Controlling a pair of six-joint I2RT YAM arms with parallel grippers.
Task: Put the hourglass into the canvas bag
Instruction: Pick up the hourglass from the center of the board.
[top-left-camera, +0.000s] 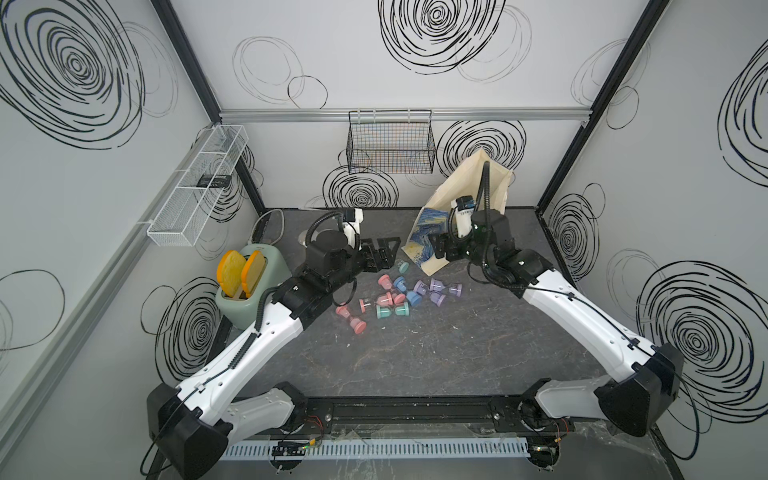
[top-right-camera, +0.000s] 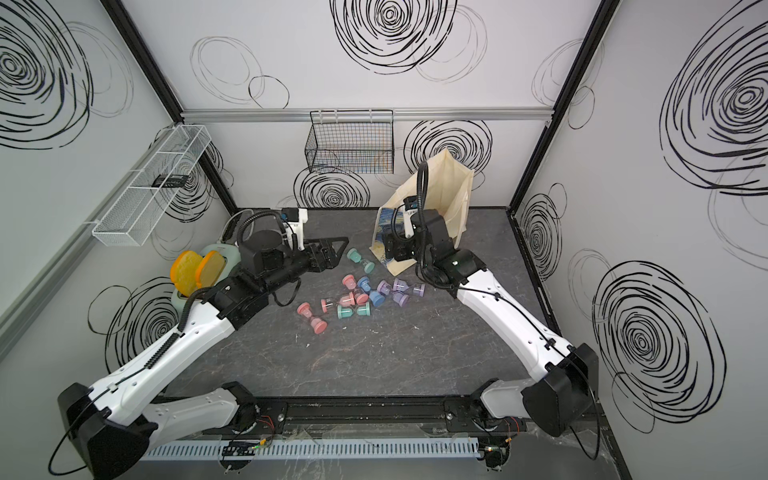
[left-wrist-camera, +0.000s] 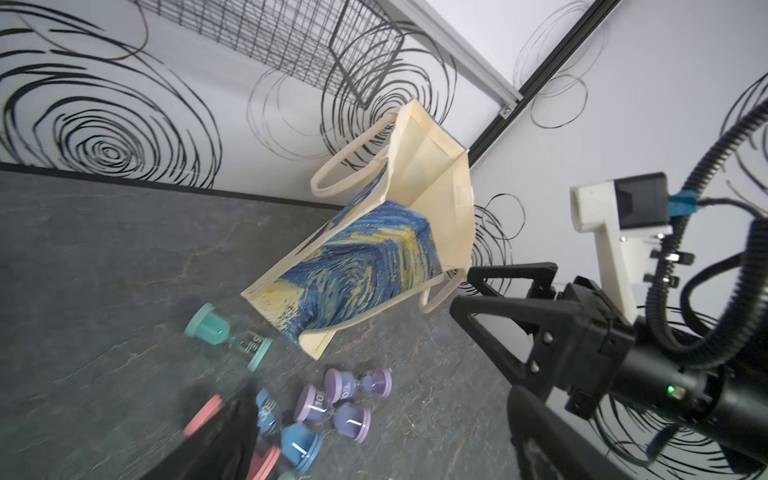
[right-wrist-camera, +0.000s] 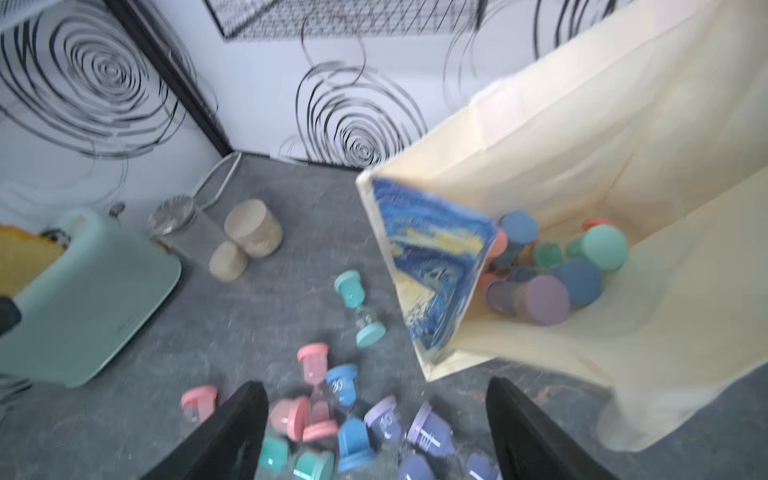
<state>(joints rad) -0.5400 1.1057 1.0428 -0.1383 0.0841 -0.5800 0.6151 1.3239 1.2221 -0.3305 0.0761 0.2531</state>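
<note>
R gripper (right-wrist-camera: 374, 384), jaws spread & empty, just off the mouth of the canvas bag (left-wrist-camera: 361, 266) near the far-right corner of the tabletop (top-left-camera: 415, 365), hourglasses (right-wrist-camera: 540, 299) inside — drop-off prob. done; L gripper (top-left-camera: 380, 253) state unclear — next: grasp the loose teal hourglass (right-wrist-camera: 359, 307) beside bag

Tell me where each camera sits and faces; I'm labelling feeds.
Top views: overhead behind left arm and right arm, looking down on the table and loose hourglasses.
Left wrist: faces the canvas bag and right gripper; own jaws show.
Right wrist: looks into the bag's mouth between own open jaws.
Shared: both wrist views show the bag and teal hourglass.
</note>
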